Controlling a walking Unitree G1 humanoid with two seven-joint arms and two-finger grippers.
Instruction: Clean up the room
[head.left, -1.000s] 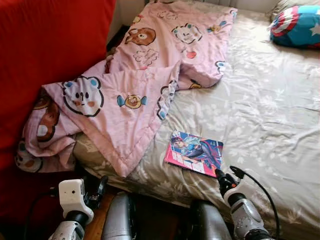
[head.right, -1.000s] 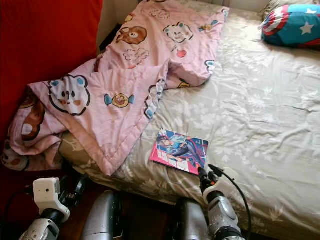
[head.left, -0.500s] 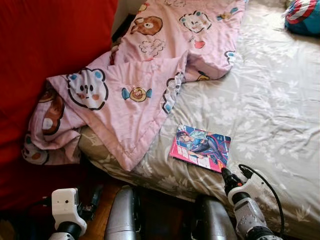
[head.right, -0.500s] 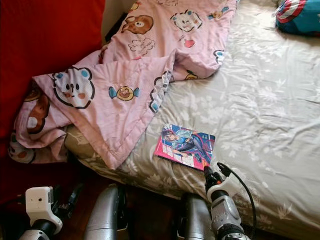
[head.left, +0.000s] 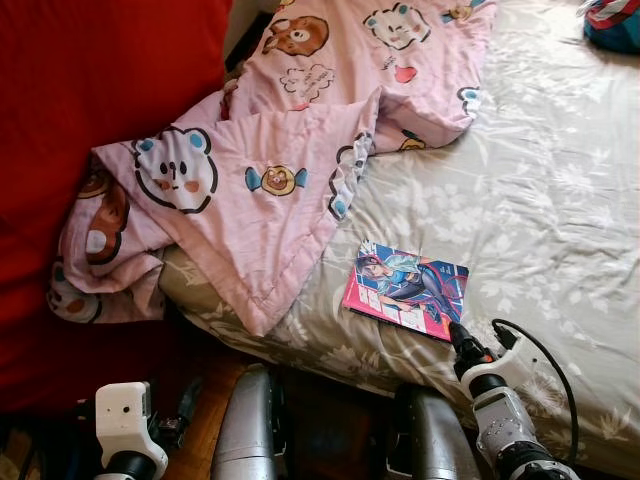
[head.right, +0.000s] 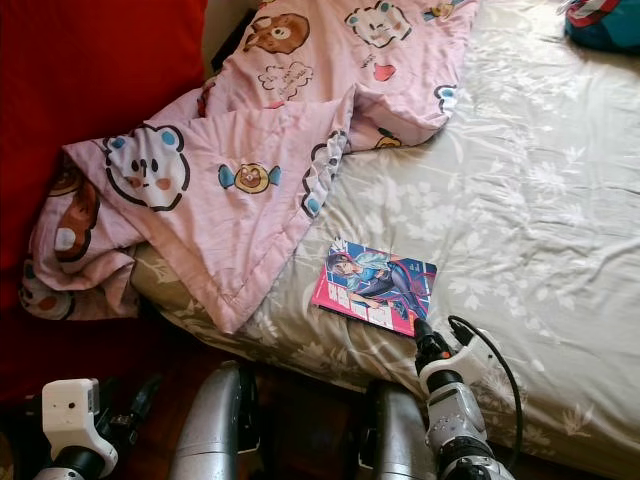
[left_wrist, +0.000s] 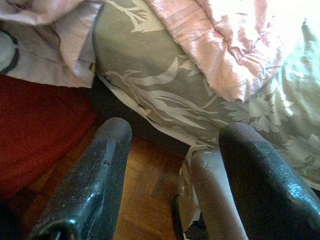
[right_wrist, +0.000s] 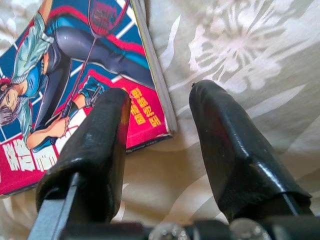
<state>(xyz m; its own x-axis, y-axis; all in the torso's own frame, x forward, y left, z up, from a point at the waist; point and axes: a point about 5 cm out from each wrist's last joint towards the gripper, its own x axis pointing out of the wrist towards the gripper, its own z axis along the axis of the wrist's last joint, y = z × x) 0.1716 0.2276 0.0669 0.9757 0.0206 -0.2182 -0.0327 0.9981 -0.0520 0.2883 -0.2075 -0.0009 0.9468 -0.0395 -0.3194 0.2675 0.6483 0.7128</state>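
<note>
A colourful comic book (head.left: 407, 289) lies flat on the grey floral bed sheet (head.left: 540, 200) near the bed's front edge. My right gripper (right_wrist: 157, 107) is open and low over the sheet, its fingertips straddling the book's near corner (right_wrist: 167, 127); one finger (right_wrist: 107, 125) overlaps the cover, the other (right_wrist: 220, 130) is over bare sheet. In the eye view the right gripper (head.left: 462, 342) sits right at the book's near right corner. My left gripper (left_wrist: 172, 145) hangs open beside the bed over the wooden floor. A pink cartoon quilt (head.left: 260, 170) is bunched at the bed's left side.
A red wall or cushion (head.left: 90, 110) fills the left. The quilt's corner (left_wrist: 225, 60) droops over the mattress edge. A blue and red pillow (head.left: 612, 20) lies at the far right of the bed. My two silver legs (head.left: 250, 430) stand against the bed front.
The camera has tilted down and nearer, so the scene has slid up. My right gripper has lowered a little at the book's corner. The left arm has moved a little, staying about level.
</note>
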